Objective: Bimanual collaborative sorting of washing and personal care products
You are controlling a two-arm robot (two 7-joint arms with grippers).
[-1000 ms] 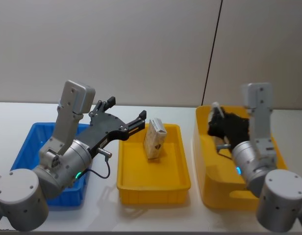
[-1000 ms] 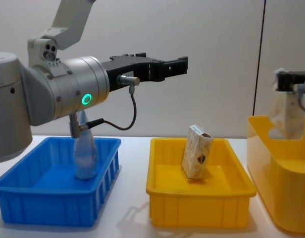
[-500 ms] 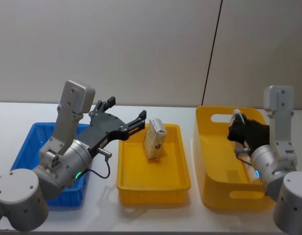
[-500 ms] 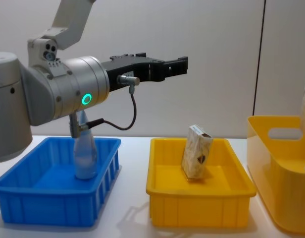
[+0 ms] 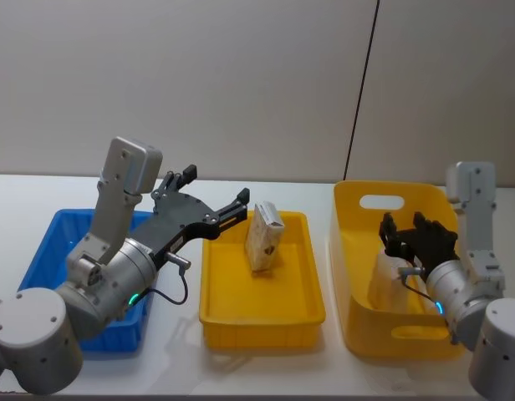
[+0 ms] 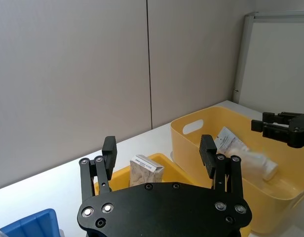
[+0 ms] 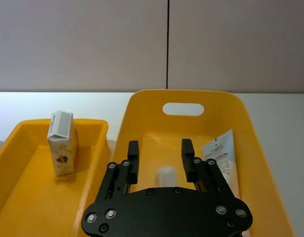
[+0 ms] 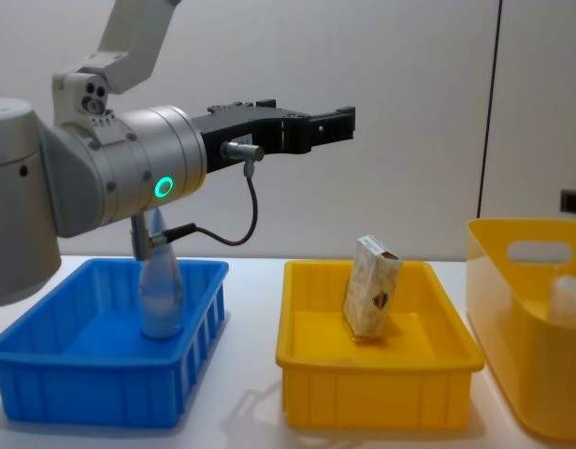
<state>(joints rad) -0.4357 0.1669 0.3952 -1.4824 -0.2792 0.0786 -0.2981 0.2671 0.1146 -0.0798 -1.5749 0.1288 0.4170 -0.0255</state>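
Yellow plastic, head view: a shallow yellow tray point(image 5: 262, 313) sits centre on the white table point(image 5: 15, 196), with one beige speckled carton point(image 5: 263, 236) standing upright at its far side. Blue bin point(image 5: 40, 251) to the left, deep yellow tub point(image 5: 349, 276) to the right. Left gripper point(image 5: 213, 200) is raised above the gap between blue bin and tray, fingers spread, nothing between them. Right gripper point(image 5: 416, 230) hangs over the tub's interior, fingers apart and empty.

Left wrist view: the left gripper point(image 6: 159, 158) shows both finger pairs wide apart; the carton point(image 6: 144, 171) stands in the tray point(image 6: 162, 159) beyond them. Farther off, the tub point(image 6: 191, 143) holds a pale squeeze tube point(image 6: 243, 153) lying on its side, with the right gripper point(image 6: 285, 132) above it.

Right wrist view: the right gripper point(image 7: 159, 155) has its fingers parted over the tub point(image 7: 142, 106). A pale item drops into the tub between them, just released. The tube point(image 7: 222, 158) lies flat along one side of the tub. The upright carton point(image 7: 61, 143) stands in the neighbouring tray point(image 7: 21, 131).

Chest view: a slim clear bottle point(image 8: 161, 290) stands upright in the blue bin point(image 8: 101, 383), partly behind the left arm. The carton point(image 8: 370, 286) leans slightly in the tray point(image 8: 363, 393). The left gripper point(image 8: 311, 126) is held high above the tray's near-left side. The tub point(image 8: 512, 309) stands at the right edge.
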